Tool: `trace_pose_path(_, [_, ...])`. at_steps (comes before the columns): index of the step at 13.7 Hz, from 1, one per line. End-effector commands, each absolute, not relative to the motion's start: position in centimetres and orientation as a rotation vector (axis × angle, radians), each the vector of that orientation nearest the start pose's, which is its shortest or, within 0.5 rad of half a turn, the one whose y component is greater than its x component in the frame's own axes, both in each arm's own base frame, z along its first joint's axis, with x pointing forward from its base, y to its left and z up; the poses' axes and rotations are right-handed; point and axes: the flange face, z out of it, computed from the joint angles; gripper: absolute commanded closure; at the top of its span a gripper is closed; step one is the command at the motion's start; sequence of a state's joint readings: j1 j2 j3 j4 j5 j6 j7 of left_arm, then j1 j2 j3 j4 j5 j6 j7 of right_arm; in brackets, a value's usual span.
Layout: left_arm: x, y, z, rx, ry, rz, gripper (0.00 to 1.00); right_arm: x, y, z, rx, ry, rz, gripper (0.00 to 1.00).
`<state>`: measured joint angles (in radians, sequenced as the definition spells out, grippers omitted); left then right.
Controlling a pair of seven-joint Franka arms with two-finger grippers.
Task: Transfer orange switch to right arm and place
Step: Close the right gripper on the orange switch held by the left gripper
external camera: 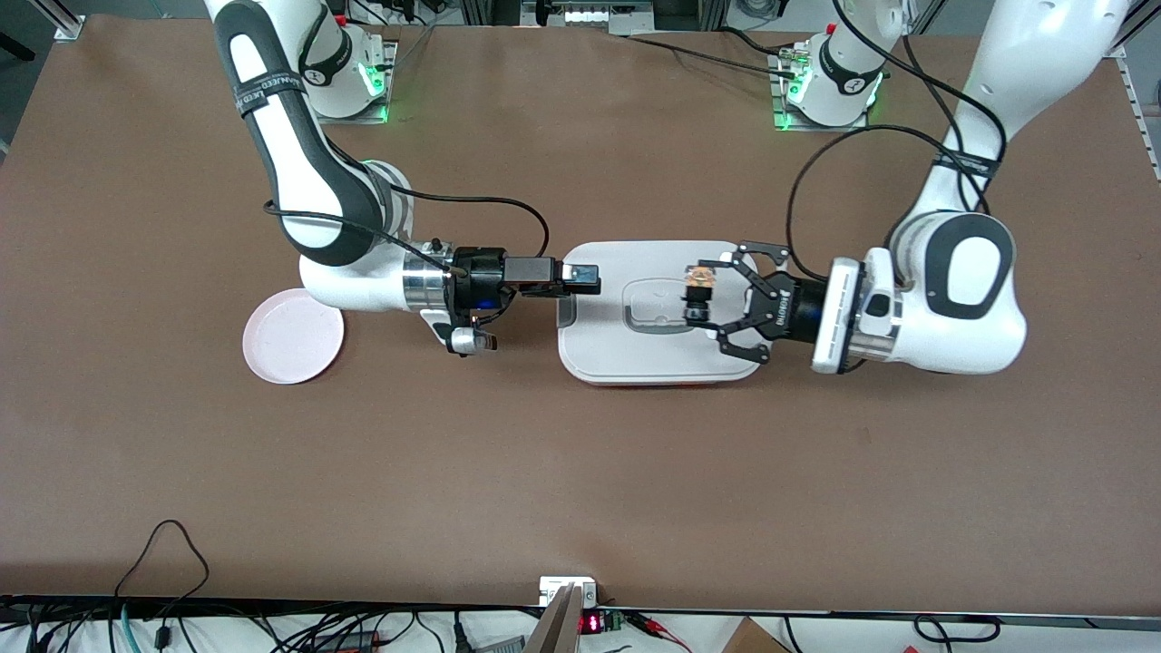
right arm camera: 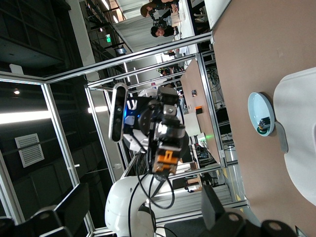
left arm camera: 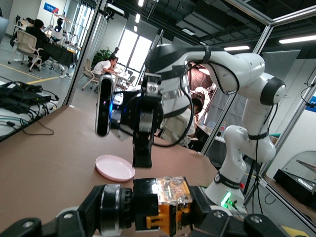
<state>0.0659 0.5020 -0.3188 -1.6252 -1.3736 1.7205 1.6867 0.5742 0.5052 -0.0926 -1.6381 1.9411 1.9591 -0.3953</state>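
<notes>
Left tool [external camera: 700, 302] right of centre frame, clamped on the orange switch [external camera: 698, 277] above the white lid [external camera: 635, 354]; right tool [external camera: 580, 279] gapes open, facing it, centre frame.

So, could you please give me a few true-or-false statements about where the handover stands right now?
1. The left gripper holds the orange switch. True.
2. The right gripper has shut jaws. False: they are open and empty.
3. Both grippers are over the white tray. True.
4. The switch lies on the pink plate. False: nothing lies on the plate.
</notes>
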Motion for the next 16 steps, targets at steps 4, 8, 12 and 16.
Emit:
trace_pose_path(4, [62.1, -28.1, 40.8, 1.354, -1.017, 0.771, 1.0, 59.6, 39.9, 38.9, -1.493, 0.232, 0.164, 0.0])
trace_pose_path(8, [62.3, -28.5, 40.9, 1.356, -0.98, 0.795, 1.0, 59.6, 39.9, 38.7, -1.493, 0.235, 0.166, 0.0])
trace_pose_path(12, [62.0, -29.6, 40.7, 1.361, -0.999, 0.81, 1.0, 58.9, 41.0, 38.7, -1.497, 0.221, 0.18, 0.0])
trace_pose_path(16, [62.1, -29.7, 40.5, 1.35, -1.074, 0.904, 1.0, 58.5, 41.6, 38.2, -1.502, 0.219, 0.193, 0.0])
